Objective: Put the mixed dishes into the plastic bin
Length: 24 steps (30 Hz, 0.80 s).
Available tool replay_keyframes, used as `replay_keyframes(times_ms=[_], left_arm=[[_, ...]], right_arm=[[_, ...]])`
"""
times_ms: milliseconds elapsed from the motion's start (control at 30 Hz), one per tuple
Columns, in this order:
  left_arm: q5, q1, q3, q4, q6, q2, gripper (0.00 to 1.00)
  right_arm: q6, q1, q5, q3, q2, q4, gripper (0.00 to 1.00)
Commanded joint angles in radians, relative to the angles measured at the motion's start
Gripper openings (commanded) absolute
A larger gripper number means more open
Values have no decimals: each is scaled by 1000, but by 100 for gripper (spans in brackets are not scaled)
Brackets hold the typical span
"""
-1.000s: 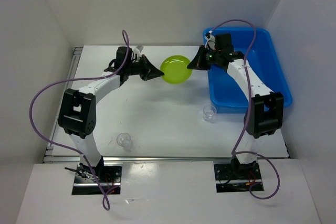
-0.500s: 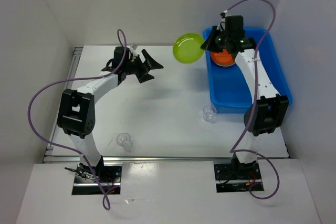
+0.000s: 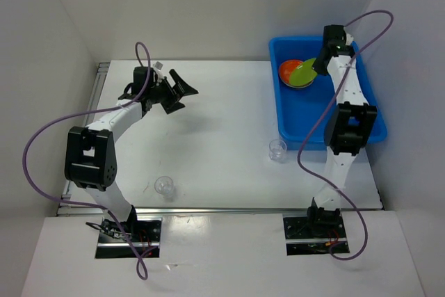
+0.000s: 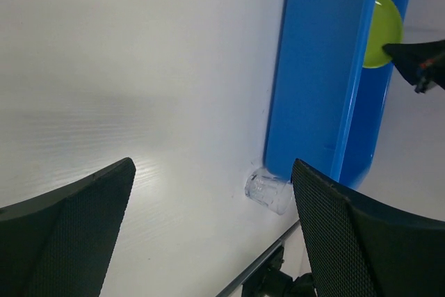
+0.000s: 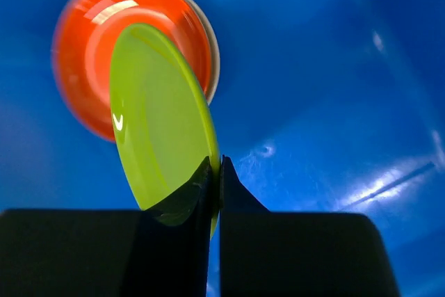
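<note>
My right gripper (image 5: 217,165) is shut on the rim of the lime green plate (image 5: 156,116), which hangs tilted inside the blue plastic bin (image 5: 313,67), just over the orange plate (image 5: 97,46). From above, the green plate (image 3: 304,73) overlaps the orange plate (image 3: 288,71) in the bin's (image 3: 361,95) far left corner, with the right gripper (image 3: 318,66) at its edge. My left gripper (image 3: 177,92) is open and holds nothing above the table's far left. One clear cup (image 3: 277,149) stands by the bin's near left corner and another clear cup (image 3: 165,186) near the front edge.
A pale rim of another dish (image 5: 213,50) shows under the orange plate. White walls enclose the table on three sides. In the left wrist view the open left gripper (image 4: 212,172) faces the bin's side wall (image 4: 320,67) and the cup (image 4: 270,190) beside it.
The left gripper opened, let go of the green plate and drew back to the left. The right arm carried the plate from mid-table over the bin's wall to above the orange plate.
</note>
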Motion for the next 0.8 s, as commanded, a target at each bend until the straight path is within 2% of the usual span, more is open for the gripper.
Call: replay_keyframes(times_ms=[0,133,433,600,633,667,733,767], left_arm=[[1,7,-7,11,42,-20,100],[10,7,-7,11,51,-11,100],[1,7,-18,2,60,-2,100],[1,7,-18,-8,60,7,100],[1,7,-18,-8,60,7,100],[1,7,-18,-8,60,7,100],[1,7,-18,-8,60,7,100],[1,7,-18,-8,60,7,100]], right_arm=[[17,17,56,116,96,-68,1],[40,17,37,230,194,-68,1],[60,17,61,532,453,-209,1],[60,17,72,542,489,-209,2],[60,17,72,542,489,-209,9],[69,17,72,542,489,-209,25],[69,17,47,542,489,-209,34],[69,17,47,542,489,-218,46]])
